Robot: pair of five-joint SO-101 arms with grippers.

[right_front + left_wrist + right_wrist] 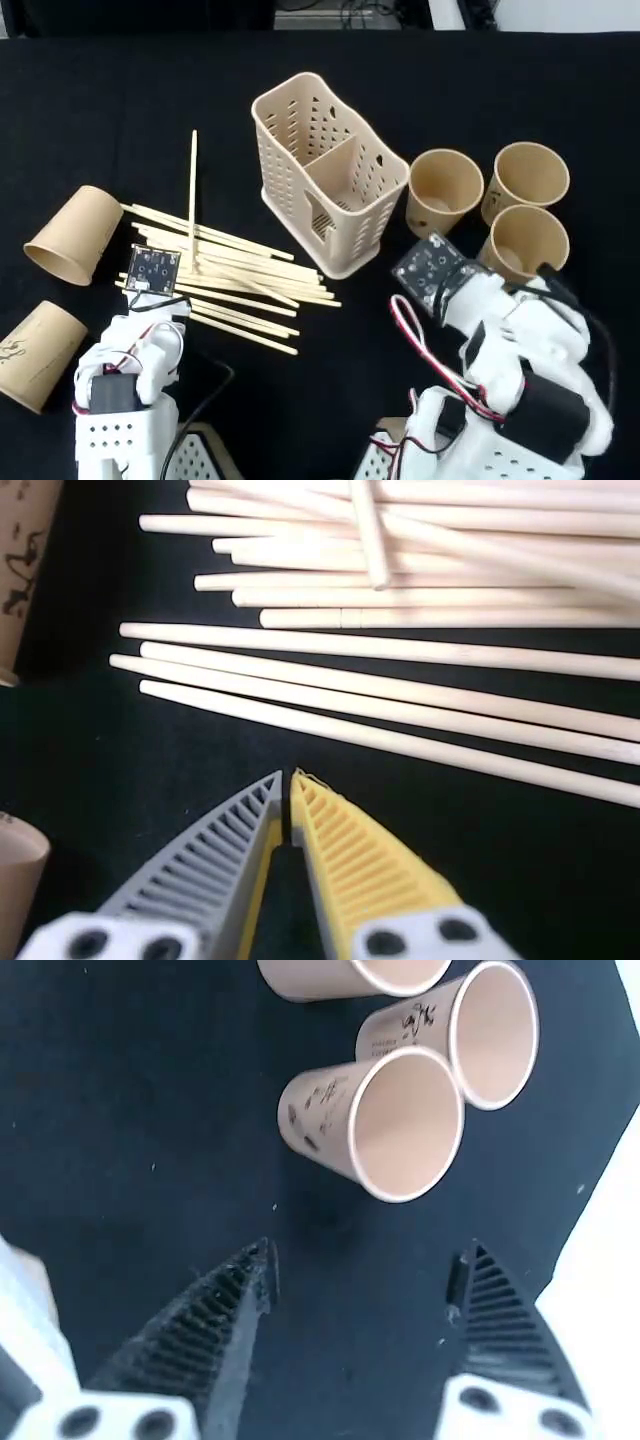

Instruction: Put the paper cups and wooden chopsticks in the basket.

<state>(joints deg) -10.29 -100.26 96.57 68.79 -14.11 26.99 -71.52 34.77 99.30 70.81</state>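
My left gripper (288, 776) is pinched shut. Its grey and yellow fingers meet at the tips with nothing between them, just short of the nearest wooden chopsticks (400, 695). Seen from above, that loose pile lies on the black table (520, 80) with its long axis running roughly nine-to-three, tipped a little toward ten-to-four. One single chopstick (193, 185) crosses the pile and lies almost twelve-to-six, its far end pointing at twelve.

At about nine o'clock from the pile a tipped paper cup (72, 235) lies on its side, mouth toward eight. A second fallen cup (35, 355) lies nearer me at about eight o'clock. Its axis is also slanted, and its mouth seems to face seven, though I cannot be sure from this angle.

My right gripper (367, 1252) is spread wide and holds nothing. The black fingers stand well apart above bare table, near the closest upright cup (385, 1125).

Past the pile, at about two o'clock from my left gripper, stands the basket (290, 170). It is upright and perforated, with a divider making two compartments. Its long axis runs about ten-to-four.

At three o'clock from the basket, three paper cups stand mouth up in a tight cluster: the closest one, a middle cup (443, 190) just beside the basket, and a far cup (527, 175).
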